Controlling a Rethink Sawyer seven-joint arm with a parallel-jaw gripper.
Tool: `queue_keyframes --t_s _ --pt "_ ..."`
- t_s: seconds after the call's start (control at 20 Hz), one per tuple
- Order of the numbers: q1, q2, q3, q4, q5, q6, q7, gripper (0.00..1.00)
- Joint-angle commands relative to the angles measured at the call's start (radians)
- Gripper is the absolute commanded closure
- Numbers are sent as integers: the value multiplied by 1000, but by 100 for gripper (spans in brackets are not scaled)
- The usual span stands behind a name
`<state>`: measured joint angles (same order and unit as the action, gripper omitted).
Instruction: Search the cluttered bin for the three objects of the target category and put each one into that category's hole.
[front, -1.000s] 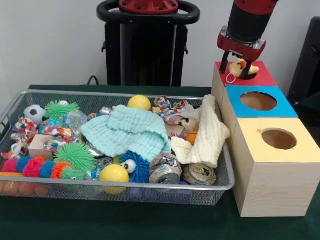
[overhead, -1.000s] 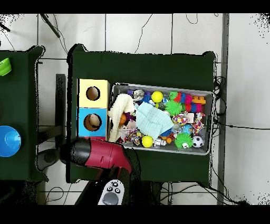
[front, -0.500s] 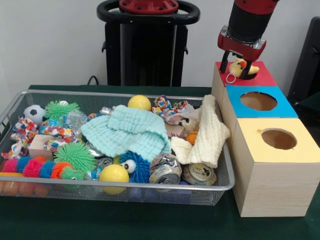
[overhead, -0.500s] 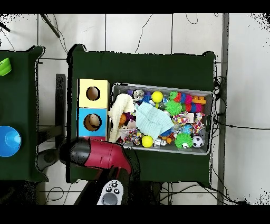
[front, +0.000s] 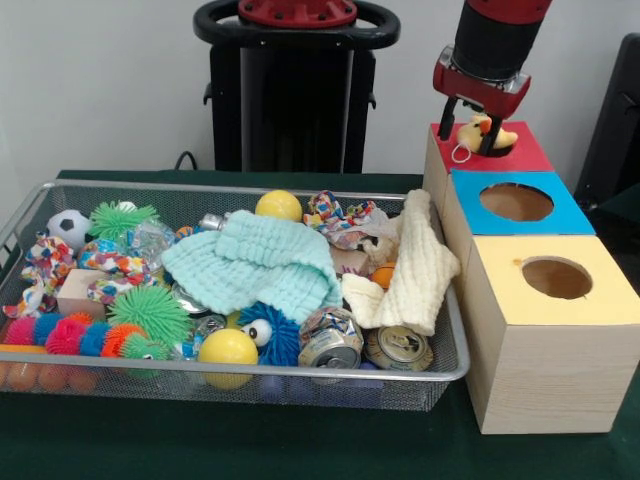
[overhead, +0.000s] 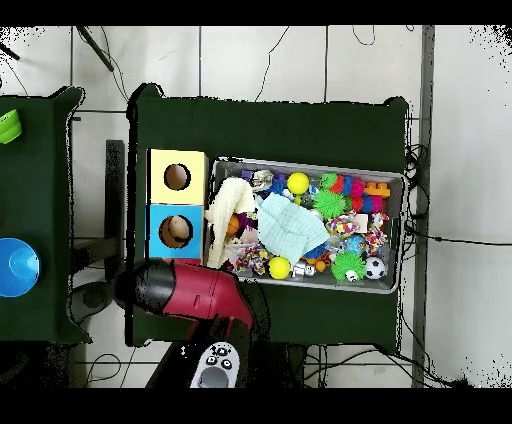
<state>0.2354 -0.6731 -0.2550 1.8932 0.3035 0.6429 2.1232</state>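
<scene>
Front view: gripper hangs over the red box at 1 o'clock of the picture, jaws spread with a yellow duck between them; whether the fingers press it or merely flank it, cannot tell. Duck sits at the top of the red box, right where its hole is; the hole itself is partly hidden behind duck and fingers. Blue box and yellow box stand in a row toward 5 o'clock, each hole open, nothing visible inside from this side. Bin on the green worktop, to 9 o'clock of the boxes, packed: mint cloth at centre, cream cloth draped at its 3 o'clock end, two yellow balls, crushed cans at the near rim, spiky green balls, soccer ball. Overhead, the arm covers the red box.
</scene>
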Motion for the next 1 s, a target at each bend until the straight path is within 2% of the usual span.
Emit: queue_keyframes --t_s 0.05,0.15,0.3,0.6,1.0 --pt "-163 -93 -15 -121 71 -14 162 0" --pt "-180 -99 5 -116 55 16 128 0" --pt "-179 -103 13 -98 36 -32 136 0" --pt "-183 -126 8 -103 8 -5 147 0" --pt "-189 -136 19 -88 9 -5 148 0"
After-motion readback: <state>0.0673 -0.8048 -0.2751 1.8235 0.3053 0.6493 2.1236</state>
